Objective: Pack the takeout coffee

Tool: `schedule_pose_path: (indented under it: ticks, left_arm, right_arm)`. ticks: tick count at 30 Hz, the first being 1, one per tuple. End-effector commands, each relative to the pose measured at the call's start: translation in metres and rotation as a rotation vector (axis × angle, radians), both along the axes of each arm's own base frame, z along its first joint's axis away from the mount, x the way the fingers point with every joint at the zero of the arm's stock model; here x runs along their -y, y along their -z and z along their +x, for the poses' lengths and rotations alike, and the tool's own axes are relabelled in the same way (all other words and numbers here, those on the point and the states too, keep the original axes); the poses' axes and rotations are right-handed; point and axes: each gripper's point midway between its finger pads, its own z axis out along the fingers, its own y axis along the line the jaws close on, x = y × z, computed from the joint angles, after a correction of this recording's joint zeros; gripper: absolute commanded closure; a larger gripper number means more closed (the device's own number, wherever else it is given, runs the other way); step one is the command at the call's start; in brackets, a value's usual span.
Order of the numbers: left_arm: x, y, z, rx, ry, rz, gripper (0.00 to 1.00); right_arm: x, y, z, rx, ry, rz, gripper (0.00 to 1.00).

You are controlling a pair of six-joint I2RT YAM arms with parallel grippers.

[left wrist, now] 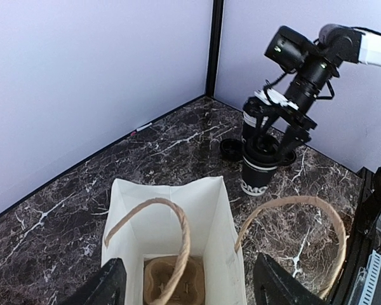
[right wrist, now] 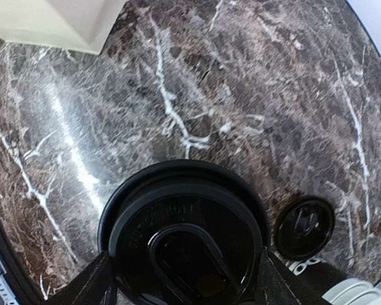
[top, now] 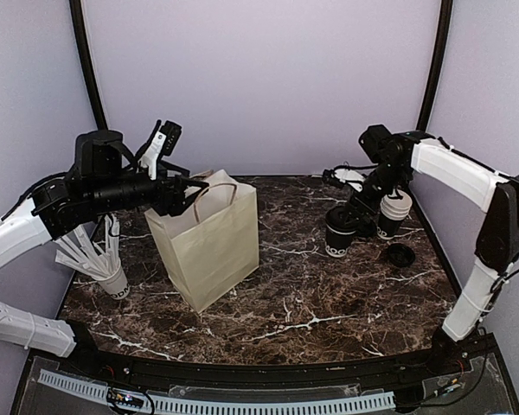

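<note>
One paper bag, one pulp tray, one cup of wrapped sticks. Two coffee cups: both dark. Two loose lids.

Tabletop: dark brown marble, white veins. Paper bag: plain cream; handles tan. Tray in bag: tan. Lidded cup: black, white lettering; lid black. Loose lids: black. Rear cup: black.
</note>
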Motion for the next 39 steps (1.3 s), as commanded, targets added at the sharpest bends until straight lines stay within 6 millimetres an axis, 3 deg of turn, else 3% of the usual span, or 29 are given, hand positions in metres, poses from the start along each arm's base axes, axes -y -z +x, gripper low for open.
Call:
schedule_pose_path:
  ticks: [1, 6, 13, 14, 15, 16, 32, 36, 39]
  left_arm:
    - [-0.011, -0.028, 0.006, 0.068, -0.071, -0.077, 0.28]
    - [-0.018, -0.042, 0.015, 0.118, -0.13, -0.08, 0.27]
    - [-0.012, -0.035, 0.017, 0.086, -0.114, -0.076, 0.26]
    - [-0.013, -0.034, 0.017, 0.081, -0.119, -0.072, 0.26]
    - [-0.015, -0.035, 0.017, 0.077, -0.128, -0.066, 0.26]
    - [-0.016, -0.035, 0.017, 0.075, -0.132, -0.064, 0.26]
    - [-0.028, -0.038, 0.008, 0.085, -0.149, -0.058, 0.23]
    - [-0.026, -0.037, 0.009, 0.08, -0.141, -0.053, 0.23]
    - [-0.025, -0.035, 0.008, 0.073, -0.139, -0.053, 0.23]
  right_arm:
    - [0.011, 0.014, -0.036, -0.043, 0.018, 0.011, 0.35]
    - [0.024, 0.033, -0.065, -0.09, 0.0, -0.045, 0.35]
    - [0.025, 0.037, -0.079, -0.126, -0.058, -0.085, 0.27]
    - [0.025, 0.036, -0.079, -0.127, -0.07, -0.089, 0.24]
    - [0.024, 0.034, -0.081, -0.127, -0.085, -0.095, 0.06]
    - [0.024, 0.033, -0.081, -0.129, -0.1, -0.104, 0.02]
    - [0.021, 0.025, -0.095, -0.059, -0.26, -0.278, 0.01]
    - [0.023, 0.023, -0.095, -0.025, -0.35, -0.296, 0.11]
    - [0.022, 0.02, -0.092, 0.041, -0.417, -0.297, 0.12]
